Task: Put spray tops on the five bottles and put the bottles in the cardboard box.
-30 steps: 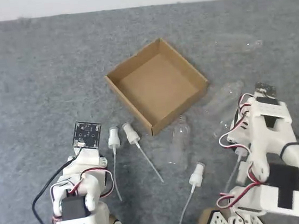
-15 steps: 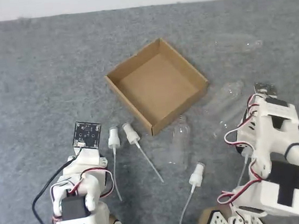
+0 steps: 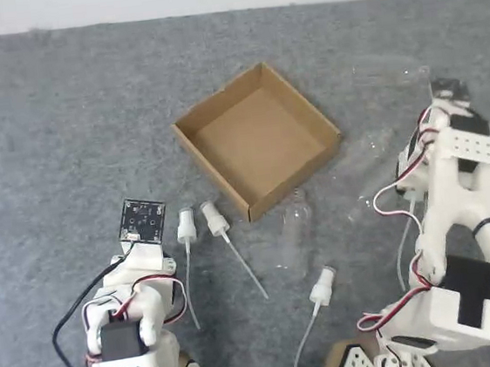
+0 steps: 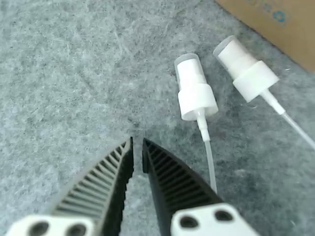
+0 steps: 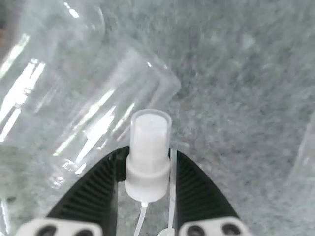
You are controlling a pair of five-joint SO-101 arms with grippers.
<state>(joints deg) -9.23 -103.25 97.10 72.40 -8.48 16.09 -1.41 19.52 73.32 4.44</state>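
Spray top (image 5: 149, 147) is clamped in the right gripper (image 5: 147, 156) at the high view's right edge, near a clear bottle (image 5: 93, 118). Left gripper (image 4: 137, 143), closed on nothing, sits lower left; cardboard box (image 3: 294, 187) lies centre.

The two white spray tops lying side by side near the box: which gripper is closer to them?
Left. The left gripper sits right beside the two spray tops, not touching them. The right gripper is far off among the clear bottles, holding another spray top.

One cardboard box (image 3: 297, 178), five spray tops (image 3: 185, 226) (image 3: 214, 218) (image 3: 323, 286) (image 5: 147, 152), at least three bottles (image 3: 295, 222) (image 3: 388, 72) (image 3: 373, 151).
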